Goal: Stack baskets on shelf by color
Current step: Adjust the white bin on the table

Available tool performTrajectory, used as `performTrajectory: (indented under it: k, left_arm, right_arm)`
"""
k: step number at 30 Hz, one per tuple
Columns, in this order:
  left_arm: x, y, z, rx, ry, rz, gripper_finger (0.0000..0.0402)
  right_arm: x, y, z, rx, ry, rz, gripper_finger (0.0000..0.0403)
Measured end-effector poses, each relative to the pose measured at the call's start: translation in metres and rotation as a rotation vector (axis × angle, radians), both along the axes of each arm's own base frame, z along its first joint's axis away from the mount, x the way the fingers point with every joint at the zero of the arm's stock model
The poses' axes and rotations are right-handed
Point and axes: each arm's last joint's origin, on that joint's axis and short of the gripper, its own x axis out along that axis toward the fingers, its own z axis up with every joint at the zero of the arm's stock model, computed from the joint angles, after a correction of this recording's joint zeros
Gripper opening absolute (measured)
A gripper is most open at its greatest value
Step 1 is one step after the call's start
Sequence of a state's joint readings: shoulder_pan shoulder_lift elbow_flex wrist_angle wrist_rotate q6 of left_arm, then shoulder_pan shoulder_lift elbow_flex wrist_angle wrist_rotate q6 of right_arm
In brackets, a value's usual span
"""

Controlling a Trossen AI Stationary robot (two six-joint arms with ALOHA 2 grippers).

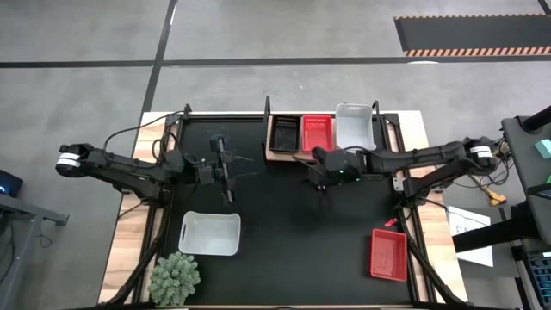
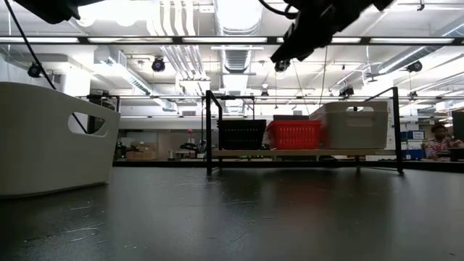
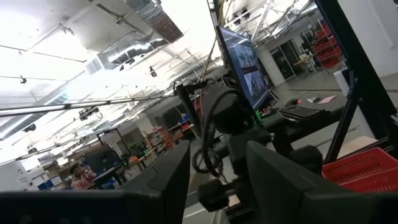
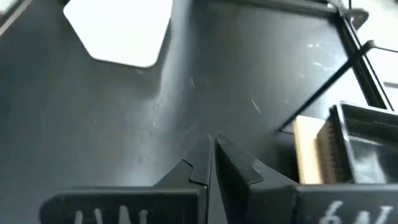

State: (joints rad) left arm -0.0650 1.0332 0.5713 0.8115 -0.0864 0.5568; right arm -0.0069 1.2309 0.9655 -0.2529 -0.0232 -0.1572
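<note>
**Three baskets on the shelf, two loose on the worktop**

The shelf (image 1: 284, 157) stands at the far edge of the worktop (image 1: 284, 224). It carries, side by side, a black basket (image 1: 283, 133), a red basket (image 1: 318, 133) and a white basket (image 1: 355, 127). A second white basket (image 1: 209, 234) rests near the front left corner, beside a green plant (image 1: 175, 276). A second red basket (image 1: 388, 254) lies near the front right corner. The right tool (image 1: 319, 180) hangs above the worktop just in front of the shelf, fingers closed together, holding nothing. The left tool (image 1: 229, 175) is raised over the left centre, fingers apart and empty
</note>
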Motion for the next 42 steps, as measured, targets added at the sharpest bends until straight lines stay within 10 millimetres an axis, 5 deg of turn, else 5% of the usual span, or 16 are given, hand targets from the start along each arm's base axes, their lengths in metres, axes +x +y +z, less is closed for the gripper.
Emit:
performTrajectory:
  k: [12,18,28,33,37,42]
  left_arm:
    - [0.000,0.000,0.000,-0.002,-0.002,-0.001,0.0143]
    - [-0.001,0.000,0.002,-0.005,-0.024,-0.001,0.0143]
    - [-0.001,0.000,0.003,-0.027,-0.027,-0.010,0.0143]
    - [-0.001,0.000,0.004,-0.029,-0.032,-0.011,0.0143]
    - [-0.001,0.000,0.004,-0.050,-0.038,-0.019,0.0143]
    - [-0.001,0.000,0.005,-0.052,-0.042,-0.020,0.0143]
  right_arm:
    - [-0.013,0.001,-0.027,0.005,-0.071,-0.007,0.0013]
    - [-0.010,-0.003,-0.001,-0.046,-0.071,0.014,0.0013]
    - [-0.017,-0.005,0.042,0.119,0.101,-0.114,0.0013]
    - [-0.025,-0.005,0.041,0.133,0.215,-0.144,0.0013]
    - [-0.027,-0.004,0.050,0.082,0.138,-0.194,0.0013]
    - [-0.020,0.002,0.031,0.055,0.100,-0.153,0.0013]
